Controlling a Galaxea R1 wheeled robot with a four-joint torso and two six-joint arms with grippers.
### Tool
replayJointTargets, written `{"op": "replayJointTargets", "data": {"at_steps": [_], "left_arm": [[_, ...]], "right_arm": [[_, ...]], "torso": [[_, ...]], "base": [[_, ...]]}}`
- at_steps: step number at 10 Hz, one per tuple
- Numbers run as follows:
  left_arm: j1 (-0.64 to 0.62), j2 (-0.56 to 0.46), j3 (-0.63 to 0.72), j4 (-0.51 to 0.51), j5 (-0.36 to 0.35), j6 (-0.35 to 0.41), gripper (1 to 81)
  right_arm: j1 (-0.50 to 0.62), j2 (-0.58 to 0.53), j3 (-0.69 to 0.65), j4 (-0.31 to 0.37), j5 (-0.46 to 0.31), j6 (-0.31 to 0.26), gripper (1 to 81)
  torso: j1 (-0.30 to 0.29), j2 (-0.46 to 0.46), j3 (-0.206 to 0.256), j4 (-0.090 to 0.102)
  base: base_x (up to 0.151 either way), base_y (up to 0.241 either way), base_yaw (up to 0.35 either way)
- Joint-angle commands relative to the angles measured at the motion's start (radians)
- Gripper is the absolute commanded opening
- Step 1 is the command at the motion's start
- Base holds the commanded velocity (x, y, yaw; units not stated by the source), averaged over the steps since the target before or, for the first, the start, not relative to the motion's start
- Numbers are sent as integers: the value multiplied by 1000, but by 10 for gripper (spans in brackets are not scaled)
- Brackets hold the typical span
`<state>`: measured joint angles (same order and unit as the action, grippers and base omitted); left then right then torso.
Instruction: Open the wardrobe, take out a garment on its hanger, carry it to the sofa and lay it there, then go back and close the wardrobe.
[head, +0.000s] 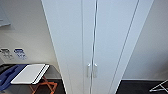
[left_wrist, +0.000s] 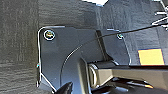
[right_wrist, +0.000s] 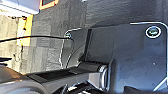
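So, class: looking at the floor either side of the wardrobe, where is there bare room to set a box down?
Right of the wardrobe, the dark floor is bare from its base to the thin metal frame at the edge. The left is crowded: a white board on an orange folding stand, with blue fabric beside it.

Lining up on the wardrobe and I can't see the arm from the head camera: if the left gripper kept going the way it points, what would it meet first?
Most likely the robot's own dark base plate: the left wrist view looks down onto it, nothing between. How far off it lies is unclear.
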<state>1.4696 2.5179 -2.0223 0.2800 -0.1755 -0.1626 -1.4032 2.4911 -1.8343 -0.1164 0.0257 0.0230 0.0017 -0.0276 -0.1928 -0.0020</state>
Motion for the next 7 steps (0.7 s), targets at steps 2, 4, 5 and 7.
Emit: {"op": "replayJointTargets", "data": {"at_steps": [2,4,5,7], "left_arm": [[-188,-284,356,16,57,1,811],[-272,-382,505,71,59,5,811],[-327,-430,577,96,60,5,811],[-435,-497,671,96,80,3,811]], "right_arm": [[262,-258,447,-17,-56,-6,811],[390,-314,576,-16,-63,-5,811],[457,-349,633,-8,-66,3,811],[597,-387,702,3,-128,35,811]], "torso": [[0,0,0,0],[0,0,0,0],[0,0,0,0],[0,0,-1,0]], "base": [[0,0,0],[0,0,0],[0,0,0],[0,0,0]]}}
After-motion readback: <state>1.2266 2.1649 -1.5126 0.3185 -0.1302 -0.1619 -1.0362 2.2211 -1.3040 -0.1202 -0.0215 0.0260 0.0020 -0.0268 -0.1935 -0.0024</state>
